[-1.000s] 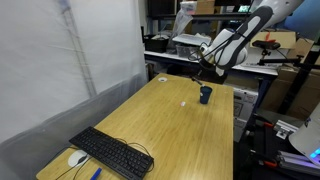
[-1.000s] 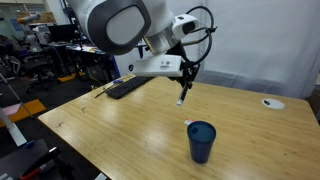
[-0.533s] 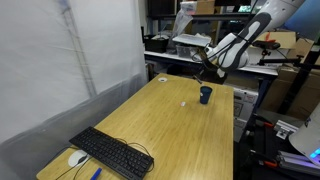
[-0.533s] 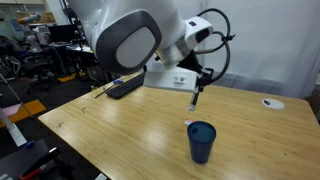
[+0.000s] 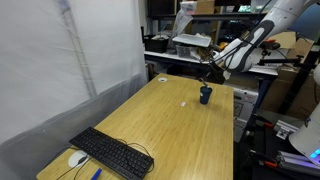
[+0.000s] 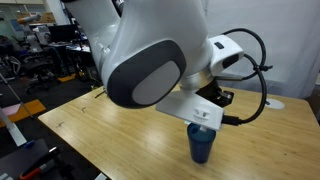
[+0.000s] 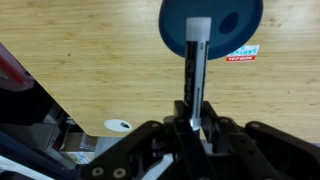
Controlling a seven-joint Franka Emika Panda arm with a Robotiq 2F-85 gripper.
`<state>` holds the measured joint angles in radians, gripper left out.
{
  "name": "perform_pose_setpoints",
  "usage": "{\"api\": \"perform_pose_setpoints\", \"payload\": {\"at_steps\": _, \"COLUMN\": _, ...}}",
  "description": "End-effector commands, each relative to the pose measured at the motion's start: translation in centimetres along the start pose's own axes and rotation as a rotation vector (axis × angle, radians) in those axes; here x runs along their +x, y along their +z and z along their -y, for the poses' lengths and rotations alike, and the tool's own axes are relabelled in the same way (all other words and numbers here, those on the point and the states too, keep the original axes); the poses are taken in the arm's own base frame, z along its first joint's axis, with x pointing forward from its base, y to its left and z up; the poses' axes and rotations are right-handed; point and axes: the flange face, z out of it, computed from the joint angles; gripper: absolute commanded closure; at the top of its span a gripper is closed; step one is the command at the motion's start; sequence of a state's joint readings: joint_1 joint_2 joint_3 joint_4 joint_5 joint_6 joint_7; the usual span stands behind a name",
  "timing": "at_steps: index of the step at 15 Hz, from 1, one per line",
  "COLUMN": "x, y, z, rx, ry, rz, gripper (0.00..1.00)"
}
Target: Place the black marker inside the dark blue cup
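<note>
In the wrist view we see the gripper with its jaws narrow, clamped on the marker. The marker runs toward 12 o'clock, so its pale tip lies over the open mouth of the cup; we cannot tell whether the tip is past the rim. In an exterior view the cup stands near the far end of the table, with 1 small white object near it at 8 o'clock and the keyboard well apart at 7 o'clock.
</note>
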<state>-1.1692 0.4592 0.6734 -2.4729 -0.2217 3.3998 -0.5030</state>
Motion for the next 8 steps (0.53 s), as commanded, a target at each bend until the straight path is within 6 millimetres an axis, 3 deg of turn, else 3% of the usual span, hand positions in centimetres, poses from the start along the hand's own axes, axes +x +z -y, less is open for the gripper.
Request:
{"api": "perform_pose_setpoints", "payload": {"at_steps": 1, "x": 0.5, "y": 0.1, "z": 0.3, "rx": 0.031, "ry": -0.009, "rz": -0.038, "gripper": 0.95}}
{"api": "perform_pose_setpoints", "payload": {"at_steps": 8, "x": -1.5, "y": 1.3, "z": 0.5, "rx": 0.081, "ry": -0.009, "rz": -0.064, "gripper": 0.95}}
